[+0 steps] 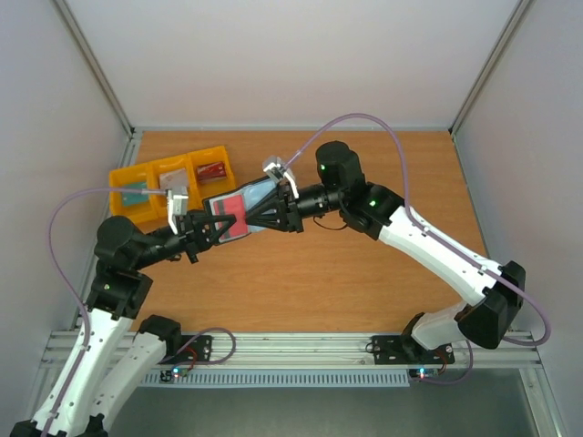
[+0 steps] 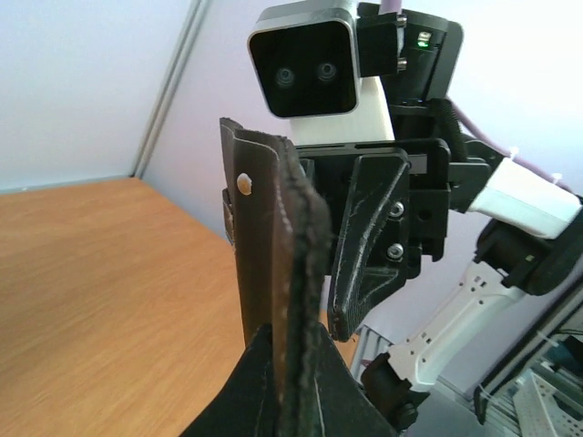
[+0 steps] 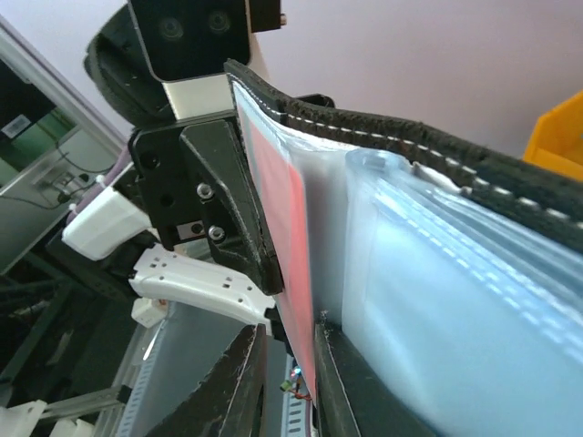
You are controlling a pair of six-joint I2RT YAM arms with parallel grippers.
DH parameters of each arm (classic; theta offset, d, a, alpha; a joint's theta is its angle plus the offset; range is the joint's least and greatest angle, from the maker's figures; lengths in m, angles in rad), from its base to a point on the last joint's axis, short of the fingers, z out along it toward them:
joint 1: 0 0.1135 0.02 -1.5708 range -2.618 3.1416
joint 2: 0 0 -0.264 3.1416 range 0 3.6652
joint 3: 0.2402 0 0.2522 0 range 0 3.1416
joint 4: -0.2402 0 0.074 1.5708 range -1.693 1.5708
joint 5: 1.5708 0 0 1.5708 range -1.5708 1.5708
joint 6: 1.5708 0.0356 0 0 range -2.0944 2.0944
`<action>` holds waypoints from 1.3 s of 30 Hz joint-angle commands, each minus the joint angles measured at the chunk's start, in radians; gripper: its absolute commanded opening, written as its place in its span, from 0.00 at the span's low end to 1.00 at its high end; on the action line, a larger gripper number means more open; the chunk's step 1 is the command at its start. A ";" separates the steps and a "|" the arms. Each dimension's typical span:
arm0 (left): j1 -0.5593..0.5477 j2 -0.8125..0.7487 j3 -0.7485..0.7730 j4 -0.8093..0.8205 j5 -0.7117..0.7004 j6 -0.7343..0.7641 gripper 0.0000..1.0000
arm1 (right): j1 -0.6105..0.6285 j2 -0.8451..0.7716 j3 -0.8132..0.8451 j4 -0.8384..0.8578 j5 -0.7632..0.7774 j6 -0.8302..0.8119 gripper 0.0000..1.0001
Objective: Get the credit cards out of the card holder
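The card holder (image 1: 260,195) hangs open in the air above the bench (image 1: 364,273), beside the yellow bins (image 1: 146,177). The left jaws clamp one end and the right jaws are part open around the other. A red card (image 1: 230,212) shows in its pocket.

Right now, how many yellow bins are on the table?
3, side by side at the table's far left: left bin with a teal card, middle bin, right bin with a red card.

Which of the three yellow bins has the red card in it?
The rightmost yellow bin, nearest the card holder, holds the red card; the middle bin holds a whitish card and the left bin a teal card.
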 commanded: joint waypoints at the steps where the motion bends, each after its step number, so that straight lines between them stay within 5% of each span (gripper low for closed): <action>1: -0.003 0.010 -0.015 0.243 0.161 -0.062 0.00 | 0.015 -0.004 0.021 0.000 0.005 -0.014 0.18; 8: -0.013 0.009 -0.015 0.247 0.182 -0.043 0.00 | 0.033 0.015 0.043 0.014 -0.025 -0.041 0.21; 16: -0.012 0.003 -0.039 0.191 0.103 -0.015 0.00 | 0.066 0.034 0.086 0.028 -0.104 -0.059 0.06; 24: -0.012 -0.033 -0.030 0.019 0.011 0.078 0.00 | -0.113 -0.153 0.102 -0.305 0.258 -0.228 0.10; 28: -0.013 -0.035 -0.035 -0.002 -0.016 0.124 0.00 | -0.173 -0.149 0.117 -0.416 0.335 -0.235 0.28; 30: -0.012 -0.033 -0.030 -0.009 -0.017 0.127 0.00 | -0.175 -0.153 0.110 -0.407 0.263 -0.241 0.56; 32: -0.014 -0.033 -0.023 -0.026 -0.016 0.139 0.00 | -0.174 -0.169 0.067 -0.326 0.152 -0.223 0.96; 39: -0.013 -0.040 -0.030 0.013 0.032 0.127 0.00 | -0.170 -0.066 0.065 -0.216 0.000 -0.174 0.99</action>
